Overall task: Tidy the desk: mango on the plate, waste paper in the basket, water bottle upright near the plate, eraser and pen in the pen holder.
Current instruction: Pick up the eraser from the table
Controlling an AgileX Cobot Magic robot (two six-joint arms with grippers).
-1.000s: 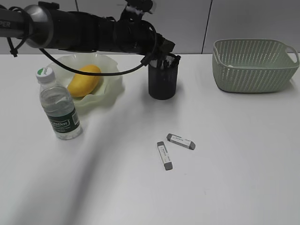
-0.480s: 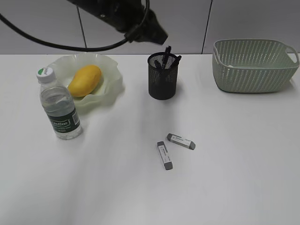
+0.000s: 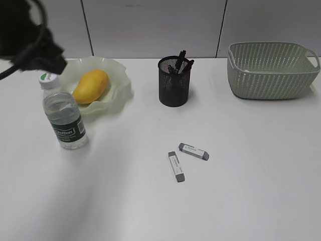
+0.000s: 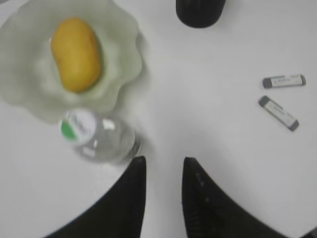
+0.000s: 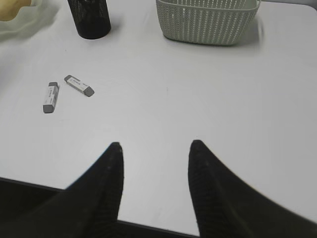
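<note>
The mango [image 3: 91,86] lies on the green plate [image 3: 122,80]. The water bottle [image 3: 62,113] stands upright just in front of the plate. The black pen holder [image 3: 174,83] has dark pens in it. Two grey erasers [image 3: 193,151] [image 3: 176,166] lie on the desk [image 3: 251,175]. My left gripper [image 4: 163,161] is open and empty, high above the desk beside the bottle [image 4: 96,136]; its arm is a dark blur at the upper left of the exterior view [image 3: 35,45]. My right gripper [image 5: 156,145] is open and empty over the desk's near edge. The waste paper is not in view.
The sage-green basket [image 3: 271,70] stands at the back right, and what is inside it is hidden. A grey tiled wall runs behind the desk. In the right wrist view the erasers [image 5: 79,85] lie to the far left of the basket [image 5: 208,20].
My left arm has lifted off the pen holder and swung to the far upper left. Pens now show standing in the holder. Nothing else has moved.
</note>
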